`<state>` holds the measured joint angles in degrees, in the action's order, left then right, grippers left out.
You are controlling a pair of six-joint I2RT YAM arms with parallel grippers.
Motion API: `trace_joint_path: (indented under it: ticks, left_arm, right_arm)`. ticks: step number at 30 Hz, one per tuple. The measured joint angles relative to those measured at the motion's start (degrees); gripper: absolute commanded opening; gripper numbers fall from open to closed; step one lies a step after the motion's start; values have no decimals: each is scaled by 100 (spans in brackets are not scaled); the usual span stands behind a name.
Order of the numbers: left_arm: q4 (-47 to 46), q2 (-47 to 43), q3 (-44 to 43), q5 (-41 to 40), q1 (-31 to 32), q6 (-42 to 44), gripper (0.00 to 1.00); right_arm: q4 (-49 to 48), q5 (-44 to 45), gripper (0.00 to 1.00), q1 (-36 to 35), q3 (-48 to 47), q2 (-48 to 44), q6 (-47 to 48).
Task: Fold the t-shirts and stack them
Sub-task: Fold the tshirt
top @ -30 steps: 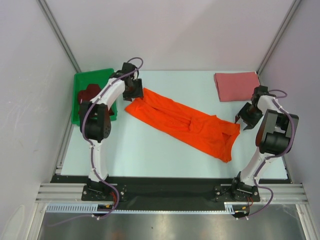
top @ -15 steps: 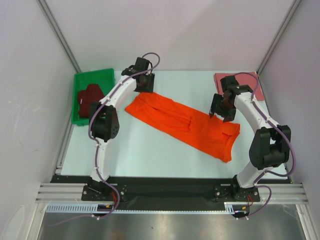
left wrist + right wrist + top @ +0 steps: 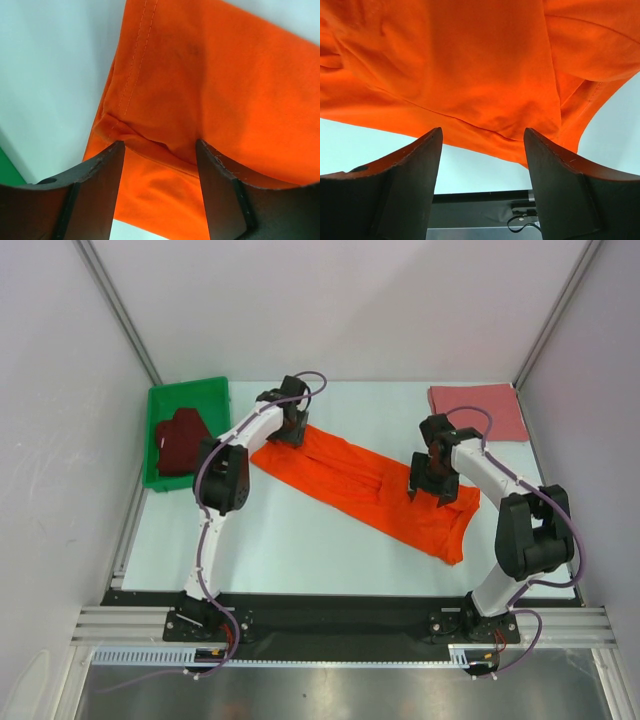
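The orange t-shirt (image 3: 370, 485) lay spread in a long diagonal band on the table (image 3: 300, 540), one end under the left gripper (image 3: 290, 430) and the other end under the right gripper (image 3: 432, 488).

In the left wrist view, the left gripper (image 3: 159, 145) was released, its jaws spread wide. A stitched hem and a small puckered fold of orange cloth sat directly between and below the fingertips. Whether the tips touched the cloth could not be told. The left arm rose from its base at the near edge and bent at an elbow. It then stretched away and inward, with the wrist tipped down over the shirt's far left end.

In the right wrist view, the right gripper (image 3: 482, 131) was likewise released, jaws apart. A creased edge of the shirt ran below the gap, and bare table showed just nearer than that edge. The right arm stood up from its base and folded at an elbow out to the right. It reached back inward, with the wrist pointing down over the shirt's wider end.

The pink t-shirt (image 3: 478, 412) lay folded beyond the right gripper and to its right, well apart from it. The maroon t-shirt (image 3: 180, 440) lay bunched in the green bin (image 3: 190, 390), left of the left gripper.
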<state>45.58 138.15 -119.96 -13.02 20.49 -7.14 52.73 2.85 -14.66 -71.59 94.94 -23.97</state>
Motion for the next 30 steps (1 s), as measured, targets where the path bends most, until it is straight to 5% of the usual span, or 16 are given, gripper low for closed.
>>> trace_joint_path:
  ticks: [12,30]
  left_arm:
    - [39,122,-136,-186,0,20,76]
    - [-7,125,-146,-184,0,7,78]
  right_arm:
    - [-201,160,73,-26,264,15,-2]
    - [-933,584,72,-179,289,903,-295]
